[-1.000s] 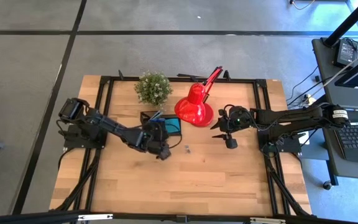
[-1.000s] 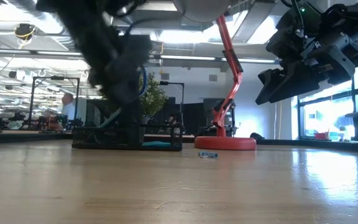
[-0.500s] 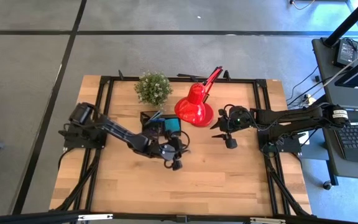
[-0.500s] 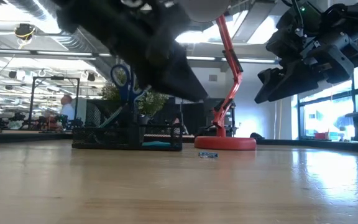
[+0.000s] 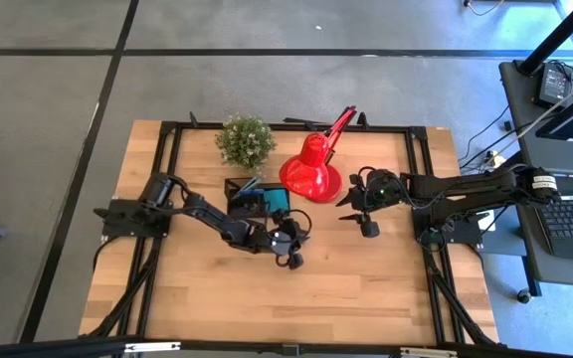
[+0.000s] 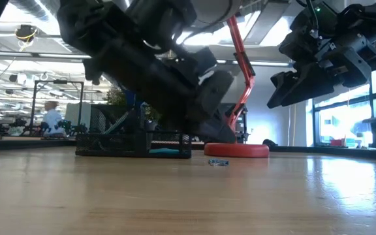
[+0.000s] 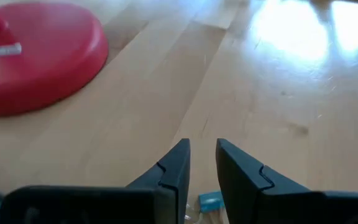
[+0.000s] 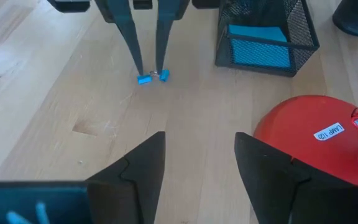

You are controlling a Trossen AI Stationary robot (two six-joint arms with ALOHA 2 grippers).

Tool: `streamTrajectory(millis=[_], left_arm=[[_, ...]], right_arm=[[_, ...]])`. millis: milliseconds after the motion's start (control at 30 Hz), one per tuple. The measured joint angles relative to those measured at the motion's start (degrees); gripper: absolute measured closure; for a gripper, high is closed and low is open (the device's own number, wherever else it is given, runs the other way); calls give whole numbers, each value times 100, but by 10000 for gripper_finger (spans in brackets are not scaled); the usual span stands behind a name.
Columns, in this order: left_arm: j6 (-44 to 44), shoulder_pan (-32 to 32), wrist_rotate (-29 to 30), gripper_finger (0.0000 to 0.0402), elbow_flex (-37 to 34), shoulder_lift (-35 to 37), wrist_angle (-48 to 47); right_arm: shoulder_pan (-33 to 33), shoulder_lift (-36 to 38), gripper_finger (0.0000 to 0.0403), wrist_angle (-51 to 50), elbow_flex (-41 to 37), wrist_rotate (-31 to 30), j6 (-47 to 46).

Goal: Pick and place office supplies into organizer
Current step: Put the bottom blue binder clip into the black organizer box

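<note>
The table point(image 5: 366, 288) is pale wood with visible grain and a smooth, slightly glossy finish that throws back window light; the frame rails point(image 5: 414, 179) around it look like matt black metal; the organizer point(image 8: 267, 31) is black wire mesh, fine and matt; the sticky-note pad point(image 8: 259, 45) inside it looks like flat blue paper; the lamp point(image 8: 319, 140) has a smooth red shade with a soft sheen, likely painted metal or plastic, and bears a small white paper label; the tiny clips point(image 8: 151, 77) look like glossy blue plastic with a silvery metal part; the left gripper point(image 7: 201, 155) has smooth matt black fingers, seemingly plastic; the right gripper point(image 8: 199, 146) looks the same.
</note>
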State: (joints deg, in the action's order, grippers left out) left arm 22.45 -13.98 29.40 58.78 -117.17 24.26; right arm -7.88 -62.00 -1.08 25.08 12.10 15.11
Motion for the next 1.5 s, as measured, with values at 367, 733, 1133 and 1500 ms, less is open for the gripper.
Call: streamTrajectory(millis=[367, 733, 1133, 1500], left_arm=[[91, 16, -252, 353, 11, -59, -47], [-10, -47, -634, 333, 11, -59, -431], [34, -54, -469, 267, 11, -61, -482], [-285, -70, -419, 231, 11, -61, -327]], right_arm=[[2, 0, 208, -5, 0, 1, 11], [2, 0, 208, -5, 0, 0, 13], [0, 0, 208, -5, 0, 1, 15], [0, 0, 208, -7, 0, 0, 15]])
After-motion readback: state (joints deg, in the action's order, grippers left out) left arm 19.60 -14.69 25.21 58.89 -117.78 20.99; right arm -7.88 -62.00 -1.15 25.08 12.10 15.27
